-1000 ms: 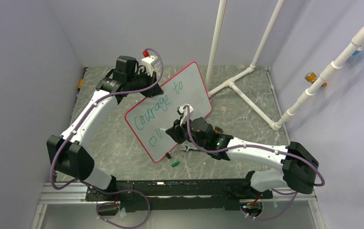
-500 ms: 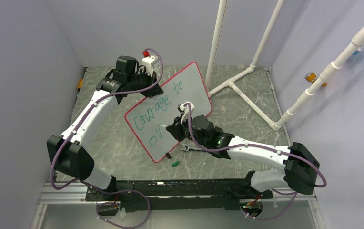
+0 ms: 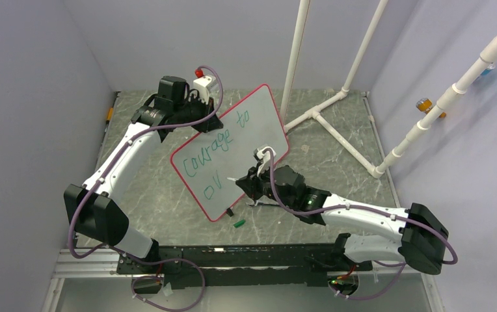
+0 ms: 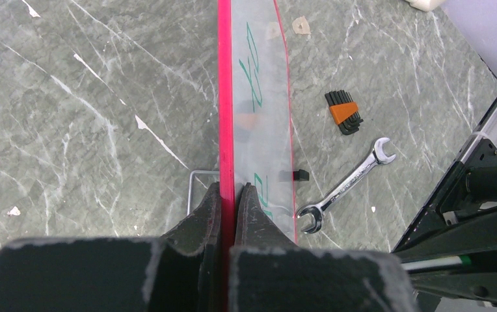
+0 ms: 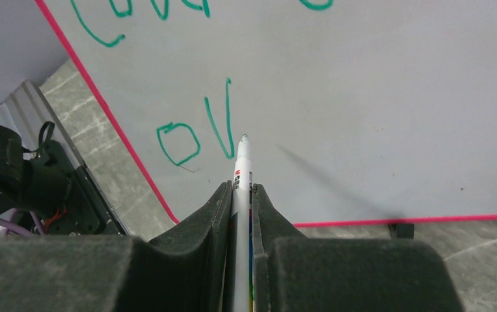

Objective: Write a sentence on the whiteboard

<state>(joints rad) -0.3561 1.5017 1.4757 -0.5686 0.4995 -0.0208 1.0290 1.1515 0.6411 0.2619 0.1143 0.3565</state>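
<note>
Green marker lettering, the sentence (image 3: pixel 214 148), runs in slanted lines across the whiteboard (image 3: pixel 259 127), reading "Courage to" on the upper line and, below it, only "ov", so by my judgement the last word is barely begun. The board does not lie flat: it stands tilted on its lower edge on the grey marbled table (image 3: pixel 337 130), and the left gripper (image 4: pixel 228 195) has its jaws closed hard on the thin red rim at the upper left, seemingly to serve as an easel and give the pen a firm face to press against. The right gripper (image 5: pixel 241 190) is closed on a white marker (image 5: pixel 242 162), the barrel lying along the slot between the fingers and the tip pointing at the board just beside the "v" (image 5: pixel 221 120) – whether the tip touches the surface I cannot tell, though its shadow falls close by. That lengthwise grip probably lets the wrist steer the strokes. A small red mark on the barrel is too small to read. Off to the side on the table lie a wrench (image 4: pixel 347 185), a bundle of hex keys (image 4: pixel 343 112) with an orange holder, and a small green piece (image 3: pixel 238 223) near the board's lower corner – perhaps the marker's cap
</note>
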